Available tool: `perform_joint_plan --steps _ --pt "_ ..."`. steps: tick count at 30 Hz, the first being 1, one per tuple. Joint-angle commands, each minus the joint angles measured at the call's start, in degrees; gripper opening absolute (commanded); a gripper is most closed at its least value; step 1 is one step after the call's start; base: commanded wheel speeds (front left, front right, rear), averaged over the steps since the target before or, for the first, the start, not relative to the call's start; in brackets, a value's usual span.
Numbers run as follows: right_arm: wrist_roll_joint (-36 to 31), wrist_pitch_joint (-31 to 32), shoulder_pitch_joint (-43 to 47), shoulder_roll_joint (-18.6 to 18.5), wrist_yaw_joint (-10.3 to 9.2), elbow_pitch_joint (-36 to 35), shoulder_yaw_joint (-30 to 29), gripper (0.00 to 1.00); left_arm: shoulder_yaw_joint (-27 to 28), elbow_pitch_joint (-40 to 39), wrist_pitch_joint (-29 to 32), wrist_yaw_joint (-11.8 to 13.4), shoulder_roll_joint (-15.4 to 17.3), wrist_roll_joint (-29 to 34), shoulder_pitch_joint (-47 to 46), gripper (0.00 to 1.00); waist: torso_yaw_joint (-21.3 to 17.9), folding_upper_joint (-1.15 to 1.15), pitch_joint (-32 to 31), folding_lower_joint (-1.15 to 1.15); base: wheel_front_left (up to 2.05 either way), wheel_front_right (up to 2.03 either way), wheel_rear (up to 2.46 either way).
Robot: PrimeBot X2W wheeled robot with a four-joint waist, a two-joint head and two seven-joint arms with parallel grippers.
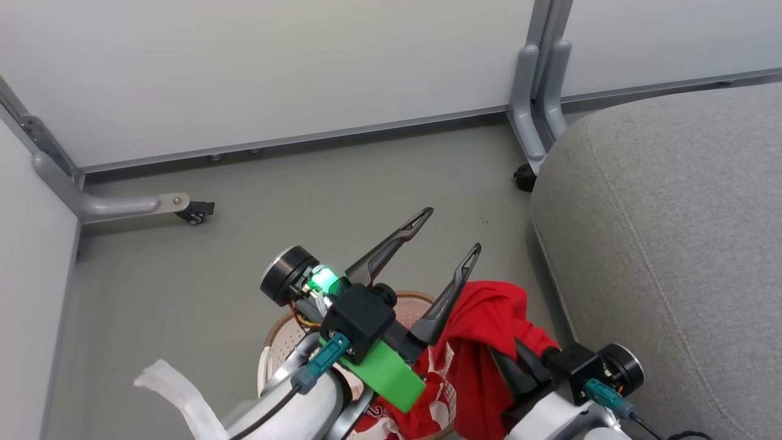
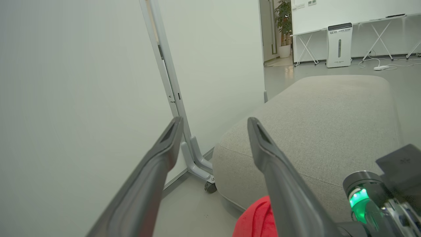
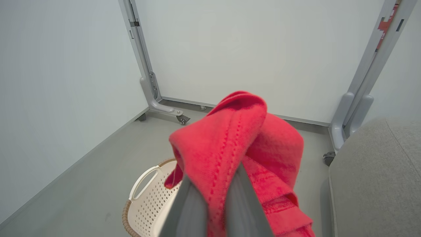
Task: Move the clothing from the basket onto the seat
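Head view: on a grey floor (image 1: 317, 201) walled by white partition panels (image 1: 275, 67), the left gripper (image 1: 453, 230) held its fingers spread wide and empty over the cream perforated plastic basket (image 1: 282, 337)

Left wrist view: the large grey upholstered seat (image 2: 329, 125) stretched toward a far room (image 2: 342, 36)

Right wrist view: the right gripper (image 3: 213, 176) was pinched on bright red thin-fabric clothing (image 3: 230, 131), bunched, its length hanging down toward the basket beside the seat
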Motion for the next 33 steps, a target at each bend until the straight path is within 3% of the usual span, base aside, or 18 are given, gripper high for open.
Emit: perform_joint_plan --steps 1,9,15,19,26,33 --pt "0.0 -0.3 -0.8 -0.3 -0.04 -0.5 -0.1 0.0 0.2 0.2 -0.3 0.3 0.3 -0.5 -0.5 1.0 0.0 0.0 0.3 0.0 0.0 0.0 0.0" --pt "-0.2 -0.3 -2.1 -0.2 -0.04 -2.5 -1.7 0.0 0.4 2.0 -1.8 0.5 0.6 -0.8 0.2 1.0 -0.2 0.0 1.1 0.0 0.0 0.0 0.0" --pt "0.1 -0.3 -3.2 -0.1 -0.04 -5.7 -3.7 0.0 1.7 6.9 -4.9 -0.3 0.7 -3.1 4.0 1.0 -2.5 0.0 1.0 0.0 0.0 0.0 0.0" --pt "0.4 -0.3 -3.8 -0.8 -0.04 -8.6 -5.4 0.0 3.4 9.6 -5.9 -2.4 -0.5 -3.9 6.2 1.0 -4.5 0.0 2.1 0.0 0.0 0.0 0.0" --pt "1.4 -0.3 -3.7 -2.0 -0.04 -14.6 -8.0 0.0 9.9 5.3 -5.8 -5.6 -1.7 2.1 10.4 1.0 -11.3 0.0 5.2 0.0 0.0 0.0 0.0" --pt "2.9 -0.3 -0.9 -1.6 -0.04 -19.2 -10.6 0.0 13.1 2.0 -5.8 -8.9 -0.6 7.8 14.7 1.0 -20.5 0.0 7.8 0.0 0.0 0.0 0.0"
